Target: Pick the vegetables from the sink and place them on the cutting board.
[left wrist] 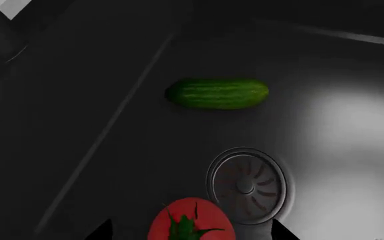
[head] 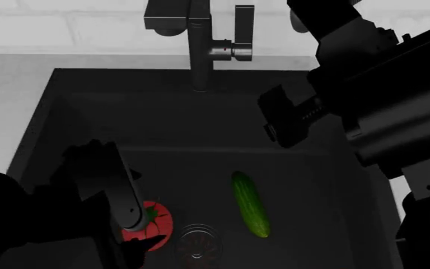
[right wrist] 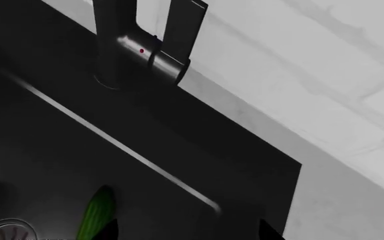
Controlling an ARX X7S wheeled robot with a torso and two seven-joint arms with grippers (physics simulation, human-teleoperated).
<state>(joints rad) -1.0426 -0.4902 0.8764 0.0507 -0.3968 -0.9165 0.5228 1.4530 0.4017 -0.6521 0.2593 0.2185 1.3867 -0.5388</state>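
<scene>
The red tomato with its green stem star lies on the black sink floor beside the round drain. My left gripper is open and straddles it; in the left wrist view the tomato sits between the two fingertips without touching them. The dark green cucumber lies apart to the right, also in the left wrist view. My right gripper is open and empty, high over the sink's back right. The cutting board is out of view.
The dark faucet stands at the sink's back edge, with a white tiled wall behind. Grey counter runs along the sink's left. In the right wrist view the cucumber and faucet show.
</scene>
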